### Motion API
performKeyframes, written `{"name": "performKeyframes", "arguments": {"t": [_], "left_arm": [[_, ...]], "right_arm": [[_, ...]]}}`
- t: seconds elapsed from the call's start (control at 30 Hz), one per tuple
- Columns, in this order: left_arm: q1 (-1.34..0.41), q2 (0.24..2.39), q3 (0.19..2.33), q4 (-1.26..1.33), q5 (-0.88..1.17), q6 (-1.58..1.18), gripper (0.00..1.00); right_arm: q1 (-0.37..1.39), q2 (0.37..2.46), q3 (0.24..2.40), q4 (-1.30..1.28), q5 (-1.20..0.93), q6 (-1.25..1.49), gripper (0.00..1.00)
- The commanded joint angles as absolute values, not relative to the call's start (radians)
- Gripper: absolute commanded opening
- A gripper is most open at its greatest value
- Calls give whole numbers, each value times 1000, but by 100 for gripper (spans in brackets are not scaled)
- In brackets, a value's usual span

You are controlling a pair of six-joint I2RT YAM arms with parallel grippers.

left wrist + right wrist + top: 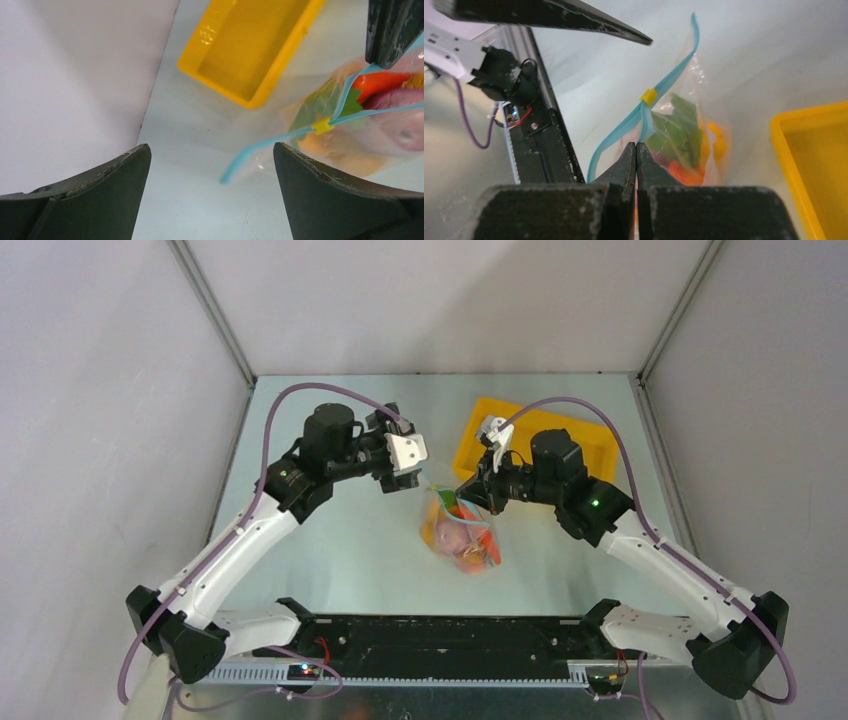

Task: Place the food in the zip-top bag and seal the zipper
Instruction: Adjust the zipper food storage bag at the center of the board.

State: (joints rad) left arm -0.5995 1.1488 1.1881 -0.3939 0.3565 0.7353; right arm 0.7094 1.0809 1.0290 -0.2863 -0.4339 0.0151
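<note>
- The clear crinkly plastic zip-top bag [462,532] lies near the middle of the grey metal worktop [330,560], a little towards the right edge. Its mouth end is lifted and turned to the far edge.
- The toy food is inside it: a red-orange carrot [380,82] with a green leaf [320,106], a pinkish peach [400,134], and yellow-orange fruit [345,155] low in the bag.
- The right pincer [636,152] is pressed together, clamped on one lip of the thin teal zipper strip [280,140] at the bag's mouth. The bag hangs just below and in front of its tips.
- A small yellow slider [322,125] sits partway along that strip. From the slider towards the right pincer the two teal tracks run apart, so the mouth gapes there. On the other side they run as one strip.
- That joined end juts out free past the bag's corner, curling towards the left pincer.
- The left pincer [210,150] stands wide apart and grips nothing. From overhead it is just beside the bag's far-left corner. In its own camera the free teal end lies between its two dark fingers [100,190], but I cannot tell whether it touches either.
- A yellow rectangular plastic tray [590,435] sits towards the far right corner of the worktop, behind the right pincer and apart from the bag.
</note>
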Motion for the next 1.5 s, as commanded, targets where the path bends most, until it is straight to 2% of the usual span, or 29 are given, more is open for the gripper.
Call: {"name": "performKeyframes", "arguments": {"t": [0.0,0.3,0.47,0.67,0.8,0.83,0.9,0.93,0.97,1.0,1.07,1.17,1.33,1.47], "left_arm": [[-602,1178,1248,-457,489,920,100],[-618,1215,1239,-613,589,1014,100],[-657,1246,1232,-590,544,995,99],[-671,1315,1289,-696,530,1029,92],[-677,1314,1289,-735,552,1023,83],[-681,1312,1279,-726,555,1013,78],[-685,1304,1263,-704,558,995,61],[-686,1299,1256,-695,555,986,46],[-689,1295,1254,-682,554,971,39],[-690,1293,1251,-675,547,962,21],[-691,1285,1251,-644,526,924,3],[-689,1247,1245,-634,524,890,0],[-695,1161,1204,-637,652,883,0],[-721,1115,1200,-665,722,882,0]], "right_arm": [[678,1056,1093,-261,-618,-47,0],[613,1076,1094,-263,-679,-19,0],[612,1075,1094,-296,-780,-76,0],[611,1066,1094,-298,-727,-56,0],[607,1063,1087,-301,-685,-36,0],[607,1060,1082,-298,-692,-35,0],[605,1052,1073,-291,-693,-29,0],[605,1046,1069,-296,-685,-30,0],[604,1039,1067,-300,-681,-31,0],[602,1035,1060,-309,-666,-34,0],[599,1018,1050,-331,-626,-46,0],[584,976,1031,-368,-555,-66,3],[582,920,970,-374,-653,-229,30],[582,922,957,-301,-751,-273,37]]}}
